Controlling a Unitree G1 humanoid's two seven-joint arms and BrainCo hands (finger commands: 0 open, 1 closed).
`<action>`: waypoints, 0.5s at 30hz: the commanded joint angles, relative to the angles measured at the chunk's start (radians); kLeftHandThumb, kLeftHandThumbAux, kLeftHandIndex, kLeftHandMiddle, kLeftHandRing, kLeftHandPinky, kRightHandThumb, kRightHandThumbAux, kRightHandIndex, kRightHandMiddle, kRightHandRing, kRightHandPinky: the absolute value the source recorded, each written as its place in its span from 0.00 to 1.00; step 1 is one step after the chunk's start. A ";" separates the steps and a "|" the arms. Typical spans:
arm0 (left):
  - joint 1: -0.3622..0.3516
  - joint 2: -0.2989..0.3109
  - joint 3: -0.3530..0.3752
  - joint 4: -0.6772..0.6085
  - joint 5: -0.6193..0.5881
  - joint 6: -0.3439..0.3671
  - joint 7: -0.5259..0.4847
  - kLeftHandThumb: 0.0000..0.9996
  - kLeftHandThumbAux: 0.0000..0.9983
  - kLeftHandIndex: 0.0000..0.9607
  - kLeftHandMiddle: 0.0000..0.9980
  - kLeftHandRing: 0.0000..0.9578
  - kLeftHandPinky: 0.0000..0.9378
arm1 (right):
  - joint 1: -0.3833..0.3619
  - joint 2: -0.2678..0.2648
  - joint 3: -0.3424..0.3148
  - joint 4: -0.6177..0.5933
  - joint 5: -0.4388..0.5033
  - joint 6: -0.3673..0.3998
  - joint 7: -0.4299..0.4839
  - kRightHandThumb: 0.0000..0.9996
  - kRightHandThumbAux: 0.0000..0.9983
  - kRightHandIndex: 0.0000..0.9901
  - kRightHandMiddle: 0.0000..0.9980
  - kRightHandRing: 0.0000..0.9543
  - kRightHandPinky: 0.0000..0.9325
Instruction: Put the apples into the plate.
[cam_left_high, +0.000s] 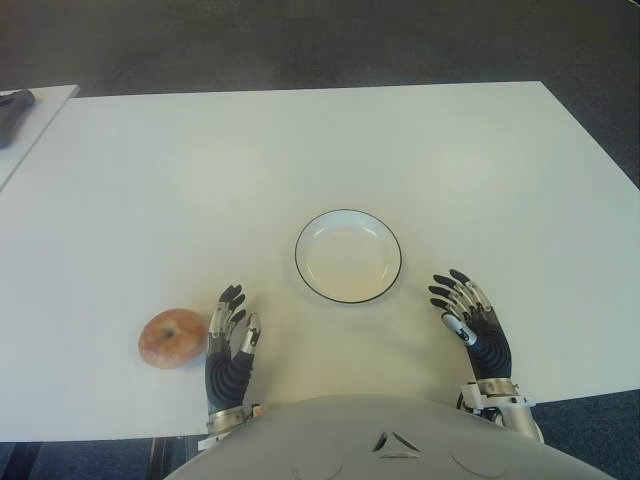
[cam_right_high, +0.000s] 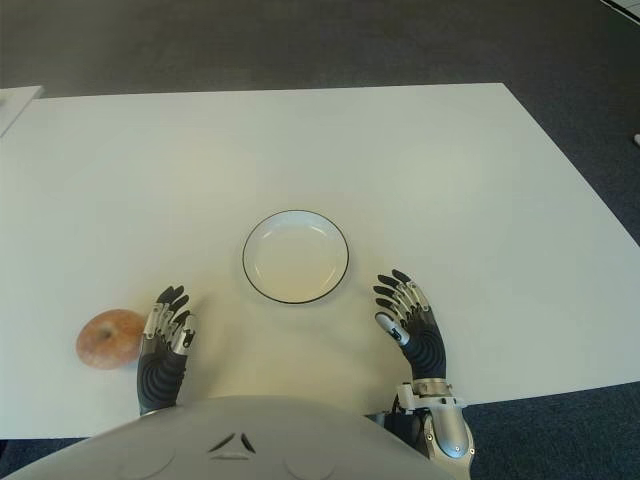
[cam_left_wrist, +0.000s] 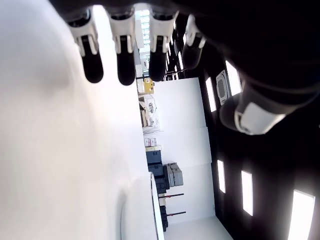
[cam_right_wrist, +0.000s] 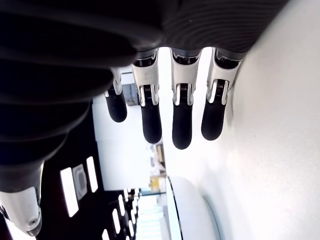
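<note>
White tabletop (cam_left_high: 420, 150) fills the head views, dark grey carpet (cam_left_high: 300, 40) beyond its far edge. At centre sits a round white plate with a thin black rim (cam_left_high: 348, 256), holding nothing. One reddish-yellow apple (cam_left_high: 173, 338) lies on the table near the front edge, just left of the left hand (cam_left_high: 230, 350); the right hand (cam_left_high: 470, 318) shows right of the plate. Nothing stands between apple and plate except the left hand. Both wrist views show straight, spread fingers (cam_left_wrist: 93, 70) gripping nothing.

Office or lab: white table (cam_left_high: 300, 150), grey carpet (cam_left_high: 300, 40), ceiling light panels (cam_left_wrist: 248, 186).
</note>
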 joint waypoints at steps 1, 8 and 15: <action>-0.007 0.000 0.007 0.017 0.008 -0.002 -0.003 0.09 0.49 0.13 0.15 0.17 0.20 | 0.015 -0.012 -0.004 0.018 -0.005 0.026 -0.004 0.42 0.62 0.15 0.27 0.29 0.32; -0.007 -0.007 0.007 0.012 -0.005 0.016 -0.006 0.11 0.48 0.13 0.17 0.19 0.23 | 0.013 -0.013 -0.004 0.022 -0.001 0.017 0.001 0.42 0.62 0.16 0.27 0.29 0.32; 0.001 -0.014 0.003 -0.003 -0.005 0.030 -0.003 0.12 0.49 0.14 0.17 0.19 0.22 | 0.012 -0.013 -0.003 0.024 -0.001 0.015 0.003 0.41 0.62 0.16 0.27 0.29 0.32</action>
